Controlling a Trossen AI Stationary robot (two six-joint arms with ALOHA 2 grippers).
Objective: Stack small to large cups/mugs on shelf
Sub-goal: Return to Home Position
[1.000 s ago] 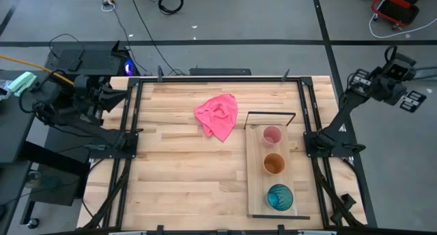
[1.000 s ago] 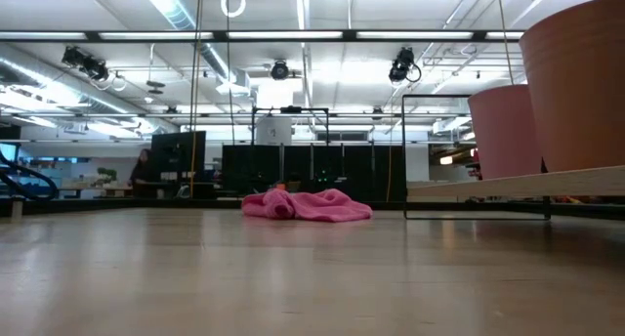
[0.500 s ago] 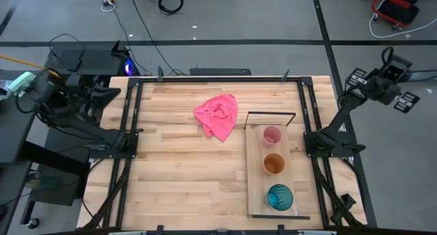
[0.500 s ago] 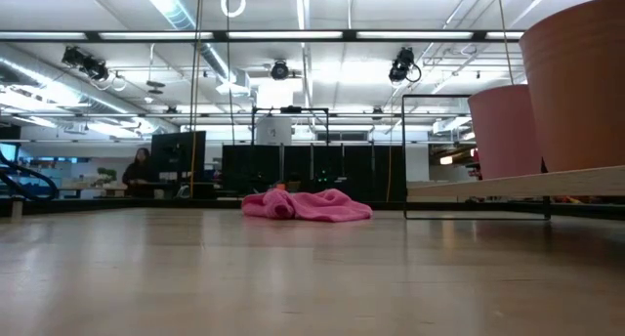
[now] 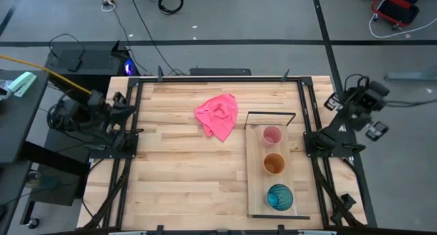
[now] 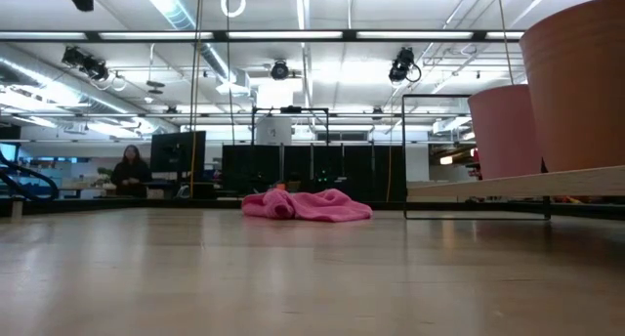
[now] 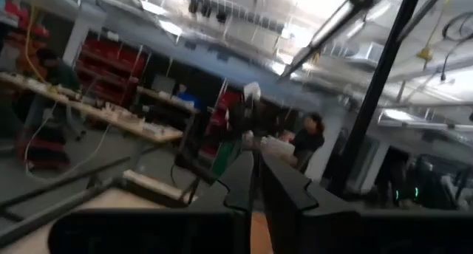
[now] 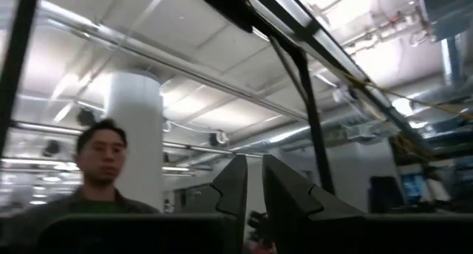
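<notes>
Cups point(image 5: 274, 164), round, line pale wooden shelf point(image 5: 255, 188); left claw pressed together, right claw slightly open.

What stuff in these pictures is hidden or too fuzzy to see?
Teal cup: missing from the low view, past its right edge.
Orange-brown cup: the low view's top and right edges cut it off; it hides part of the pink cup.
Both wrist views: the left end effector and right end effector point at the room, so no cups show; the left view is blurred.
Person: low view, too small.
</notes>
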